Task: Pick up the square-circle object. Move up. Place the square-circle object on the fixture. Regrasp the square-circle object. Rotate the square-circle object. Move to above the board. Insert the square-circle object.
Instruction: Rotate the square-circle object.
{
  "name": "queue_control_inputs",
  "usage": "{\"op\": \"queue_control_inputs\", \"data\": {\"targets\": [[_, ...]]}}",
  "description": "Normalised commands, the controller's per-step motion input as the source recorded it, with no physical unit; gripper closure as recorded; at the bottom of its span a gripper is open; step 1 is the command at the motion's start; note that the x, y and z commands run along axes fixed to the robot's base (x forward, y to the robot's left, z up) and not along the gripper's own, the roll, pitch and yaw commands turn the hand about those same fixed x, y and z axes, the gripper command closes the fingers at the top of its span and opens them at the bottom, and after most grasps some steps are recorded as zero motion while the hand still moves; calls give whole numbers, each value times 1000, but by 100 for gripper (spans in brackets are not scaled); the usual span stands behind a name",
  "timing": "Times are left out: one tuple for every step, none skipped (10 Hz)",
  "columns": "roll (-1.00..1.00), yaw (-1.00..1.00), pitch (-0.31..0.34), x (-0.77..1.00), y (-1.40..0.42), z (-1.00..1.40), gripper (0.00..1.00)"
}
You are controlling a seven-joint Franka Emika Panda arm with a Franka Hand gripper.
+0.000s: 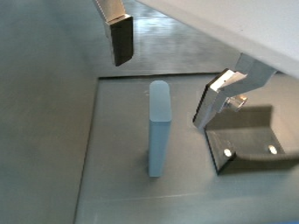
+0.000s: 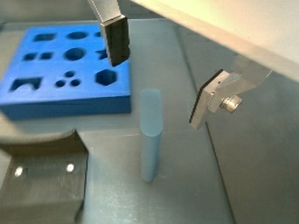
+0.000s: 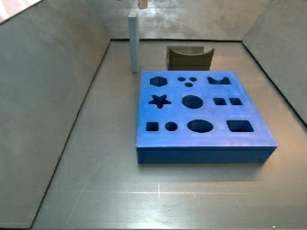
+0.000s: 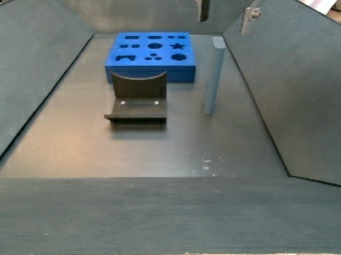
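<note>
Gripper (image 2: 163, 74): two-finger parallel type, seen at the upper edge of both wrist views and both side views. Fingers (image 1: 219, 99): flat silver metal plates, narrow and rectangular. Inner faces carry dark, near-black pads (image 2: 115, 44). One finger shows a round silver screw head (image 2: 230, 103) on a small bracket fixing it to its mount. Housing above (image 1: 239, 22): pale white-grey, smooth, with a straight slanted edge. No cables or markings visible.

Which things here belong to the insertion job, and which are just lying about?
Job:
- slim light blue-grey peg, standing upright
- dark notched fixture
- thick blue board with shaped holes
- gripper, open above the peg

Lying about:
- nothing visible
</note>
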Motion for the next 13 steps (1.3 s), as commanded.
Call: {"op": "queue_control_inputs", "data": {"targets": [[-18, 1000, 12, 42, -1, -30, 0], [-19, 1000, 12, 42, -1, -30, 0], [-21, 1000, 14, 42, -1, -30, 0], [-23, 1000, 15, 42, -1, -30, 0], [-26, 1000, 17, 42, -1, -30, 0], [-28, 1000, 19, 42, -1, -29, 0], [-33, 1000, 22, 42, -1, -29, 0], [-39, 1000, 25, 42, -1, -29, 0], [-50, 1000, 33, 42, -1, -28, 0], [-58, 1000, 38, 42, -1, -28, 0], [-58, 579, 37, 43, -1, -27, 0], [-58, 428, 37, 43, -1, -26, 0], [-58, 236, 36, 44, -1, -25, 0]]}}
